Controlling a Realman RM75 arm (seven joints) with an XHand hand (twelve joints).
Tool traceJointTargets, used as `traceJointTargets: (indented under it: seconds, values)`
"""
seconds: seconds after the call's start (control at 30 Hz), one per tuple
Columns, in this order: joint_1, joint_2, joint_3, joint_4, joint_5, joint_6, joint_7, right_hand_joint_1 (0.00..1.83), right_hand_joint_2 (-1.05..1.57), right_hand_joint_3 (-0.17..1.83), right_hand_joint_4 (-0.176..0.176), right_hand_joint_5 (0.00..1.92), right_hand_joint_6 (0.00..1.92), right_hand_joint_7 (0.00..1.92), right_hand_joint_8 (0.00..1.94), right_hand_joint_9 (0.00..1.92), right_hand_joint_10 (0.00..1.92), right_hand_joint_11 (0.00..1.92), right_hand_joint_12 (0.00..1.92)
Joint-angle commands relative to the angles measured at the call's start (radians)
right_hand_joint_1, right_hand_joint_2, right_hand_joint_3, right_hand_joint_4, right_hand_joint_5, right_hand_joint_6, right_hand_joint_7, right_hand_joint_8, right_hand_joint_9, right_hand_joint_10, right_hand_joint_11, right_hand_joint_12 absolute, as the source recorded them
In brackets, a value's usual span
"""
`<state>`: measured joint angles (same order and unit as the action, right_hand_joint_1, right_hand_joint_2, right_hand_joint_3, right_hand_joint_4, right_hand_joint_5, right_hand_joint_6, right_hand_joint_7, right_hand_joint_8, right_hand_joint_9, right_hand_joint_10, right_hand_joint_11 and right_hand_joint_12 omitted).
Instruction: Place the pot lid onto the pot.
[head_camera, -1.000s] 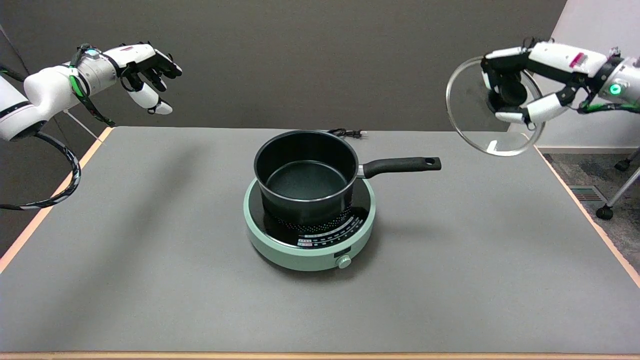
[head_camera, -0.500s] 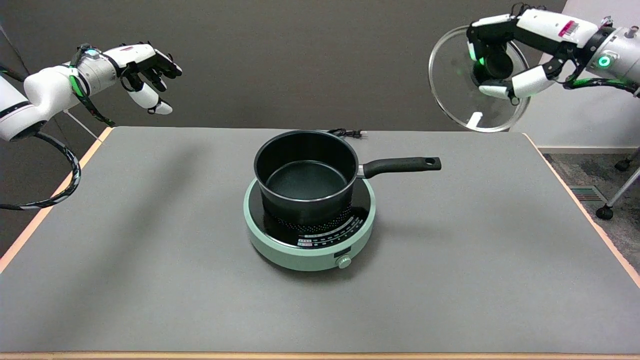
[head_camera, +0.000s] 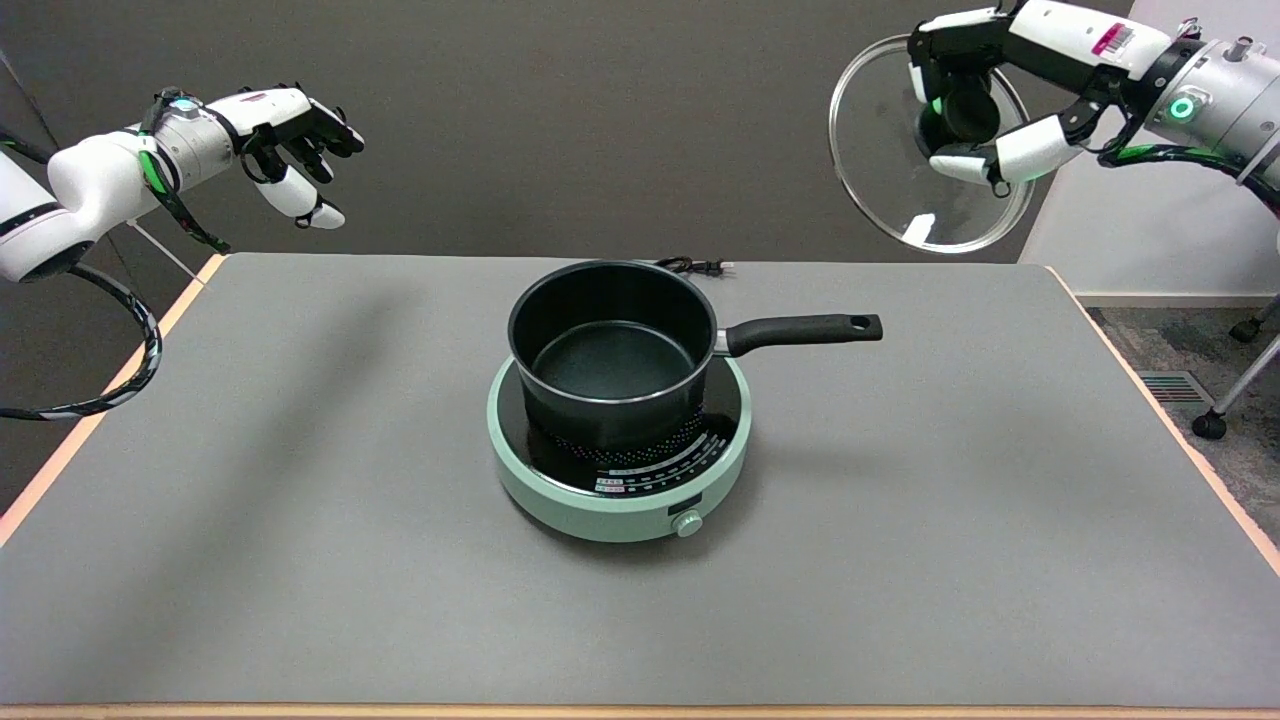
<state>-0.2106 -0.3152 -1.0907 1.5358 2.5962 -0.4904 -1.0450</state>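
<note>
Glass pot lid (head_camera: 905, 180) aloft at upper right, tilted | right hand (head_camera: 985, 115) clamped on its black knob | likely stiff, smooth, breakable; best held by knob | pot (head_camera: 610, 350) open at centre, well apart

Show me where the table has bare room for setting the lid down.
The table is bare left of the green cooktop, along the near edge, and right of it below the pot handle. The centre is crowded. The right hand holds the lid aloft.
</note>
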Motion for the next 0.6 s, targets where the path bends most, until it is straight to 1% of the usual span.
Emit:
traceJointTargets:
  seconds: [0.03,0.17,0.37,0.6]
  values:
    - [0.005,-0.006,-0.005,0.040,-0.030,0.062,0.034,1.33,0.81,1.00,0.136,0.47,1.80,0.75,1.77,0.75,1.92,0.52,1.92]
    - [0.012,-0.005,-0.006,0.033,-0.034,0.054,0.033,1.33,0.81,1.00,0.136,0.47,1.80,0.75,1.77,0.75,1.92,0.51,1.92]
    - [0.108,0.002,-0.113,0.029,-0.034,0.062,0.027,1.33,0.81,1.01,0.135,0.47,1.80,0.75,1.77,0.75,1.92,0.51,1.92]
    - [0.434,0.011,-0.454,0.021,-0.035,0.056,0.032,1.33,0.81,1.01,0.135,0.47,1.80,0.75,1.77,0.75,1.92,0.51,1.92]
